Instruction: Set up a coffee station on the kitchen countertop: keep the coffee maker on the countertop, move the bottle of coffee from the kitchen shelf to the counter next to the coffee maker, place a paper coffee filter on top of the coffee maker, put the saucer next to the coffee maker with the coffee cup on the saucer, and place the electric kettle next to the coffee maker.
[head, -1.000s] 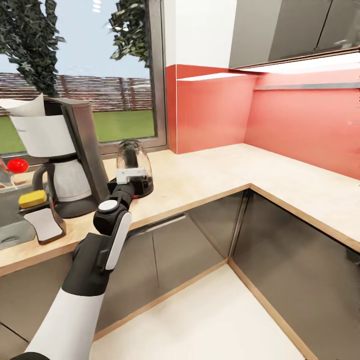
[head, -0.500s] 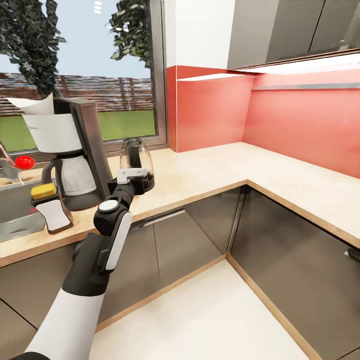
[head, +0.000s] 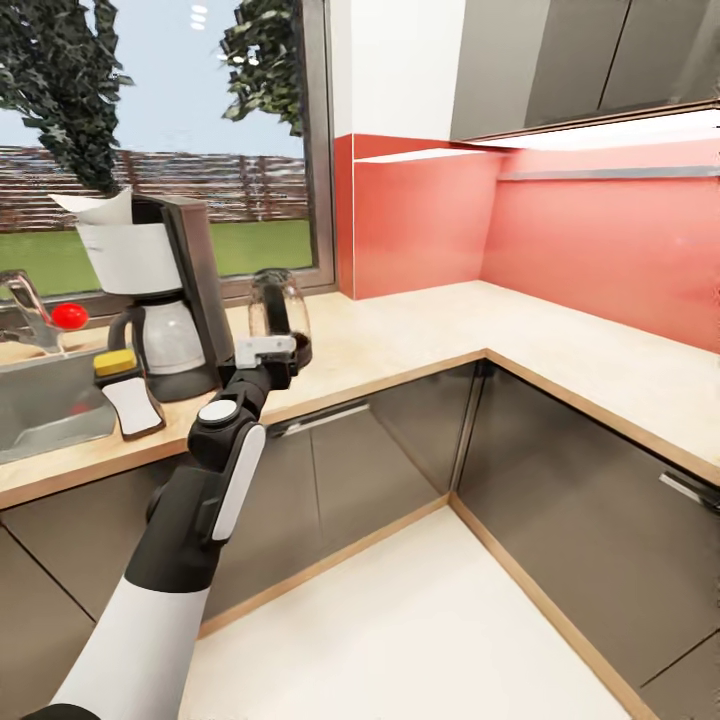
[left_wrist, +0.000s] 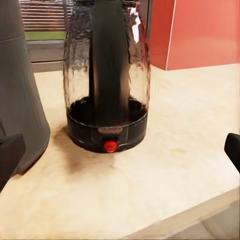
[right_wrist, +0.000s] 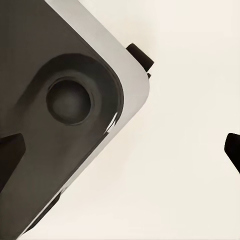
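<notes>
Glass kettle upright beside the coffee maker

Light wood countertop (head: 420, 330) carries the tall black-and-white coffee maker (head: 160, 290) with a white paper coffee filter (head: 105, 205) in its top. Just beside it stands the clear textured-glass electric kettle (head: 280, 320), its long axis vertical on a black round base. The left gripper (head: 268, 350) sits in front of the kettle.

From the left wrist, the kettle (left_wrist: 107, 80) shows a black handle and red switch facing the camera; the dark fingertips (left_wrist: 10, 155) are spread wide, released, apart from it.

From the right wrist, dark fingertips (right_wrist: 234, 150) stand wide apart over a glossy grey rounded robot base (right_wrist: 65, 115) and a pale floor (right_wrist: 190, 90)
</notes>
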